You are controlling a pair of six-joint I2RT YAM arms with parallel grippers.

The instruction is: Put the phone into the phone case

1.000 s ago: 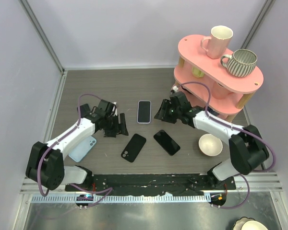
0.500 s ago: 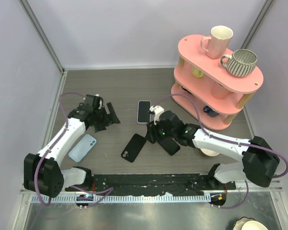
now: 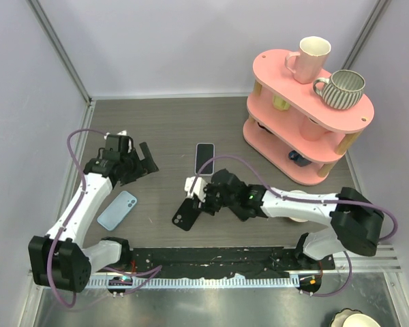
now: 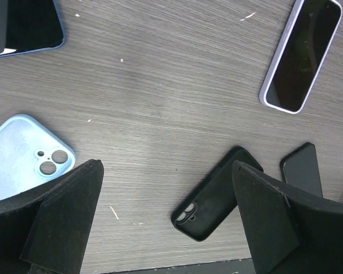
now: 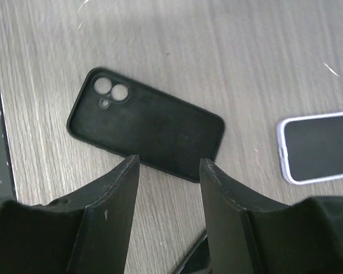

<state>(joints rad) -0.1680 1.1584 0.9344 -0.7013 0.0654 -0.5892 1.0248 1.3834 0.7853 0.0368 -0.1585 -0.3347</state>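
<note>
An empty black phone case lies open side up on the table, also in the left wrist view and the right wrist view. A black phone lies just right of it; in the top view my right arm hides it. My right gripper is open and empty, low over the table, with its fingertips at the case's right edge. My left gripper is open and empty, raised well to the left of the case.
A phone in a lavender case lies face up behind the black case. A light blue phone case lies open side up at the left. A blue-edged phone lies under my left arm. A pink shelf with mugs stands at the back right.
My right arm has swung from beside the shelf forward and left to the black case. My left arm has drawn back to the left, away from the case.
</note>
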